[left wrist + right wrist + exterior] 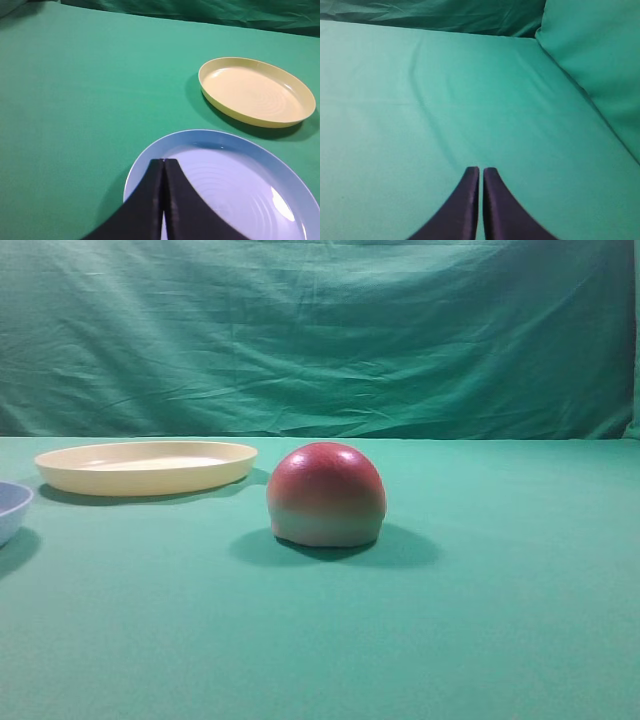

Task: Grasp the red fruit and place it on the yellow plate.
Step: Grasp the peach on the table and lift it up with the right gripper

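Red fruit on green cloth, yellow plate to its left, both grippers pressed together and holding nothing.

At far left a light blue dish [12,508] shows only its edge; the left gripper [163,162] hovers over it, fingers touching. Next comes the yellow plate [146,467], bare, just behind and left of the red fruit [326,494], which sits flat-side down near the middle of the green tablecloth [500,620], apart from the plate. The right gripper [480,171] hangs over bare cloth, tips pressed together. No readable writing or labels show anywhere.
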Robot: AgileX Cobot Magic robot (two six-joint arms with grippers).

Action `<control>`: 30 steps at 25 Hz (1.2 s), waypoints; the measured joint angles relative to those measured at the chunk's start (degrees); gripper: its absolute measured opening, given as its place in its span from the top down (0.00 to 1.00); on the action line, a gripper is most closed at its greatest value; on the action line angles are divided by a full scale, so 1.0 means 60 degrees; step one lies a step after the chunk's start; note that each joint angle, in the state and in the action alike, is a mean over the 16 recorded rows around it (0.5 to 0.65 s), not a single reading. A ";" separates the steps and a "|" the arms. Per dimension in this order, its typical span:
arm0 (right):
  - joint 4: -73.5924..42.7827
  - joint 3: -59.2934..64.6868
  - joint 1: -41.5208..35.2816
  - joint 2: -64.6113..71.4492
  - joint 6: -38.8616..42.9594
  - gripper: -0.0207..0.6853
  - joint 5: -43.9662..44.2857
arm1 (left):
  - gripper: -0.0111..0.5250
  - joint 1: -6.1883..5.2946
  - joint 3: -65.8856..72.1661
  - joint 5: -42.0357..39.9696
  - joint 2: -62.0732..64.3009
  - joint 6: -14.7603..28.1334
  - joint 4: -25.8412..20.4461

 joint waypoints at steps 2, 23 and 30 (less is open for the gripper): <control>0.0000 0.0000 0.0000 0.0000 -0.0003 0.97 0.0000 | 0.98 0.0000 0.0000 0.0000 0.0000 0.0000 0.0000; 0.0621 -0.0098 0.0035 0.0014 0.0476 0.97 -0.2539 | 0.98 0.0000 0.0000 0.0000 0.0000 0.0000 0.0000; 0.0894 -0.1211 0.0320 0.0805 0.0673 0.97 -0.3196 | 0.98 0.0000 0.0000 0.0000 0.0000 0.0000 0.0000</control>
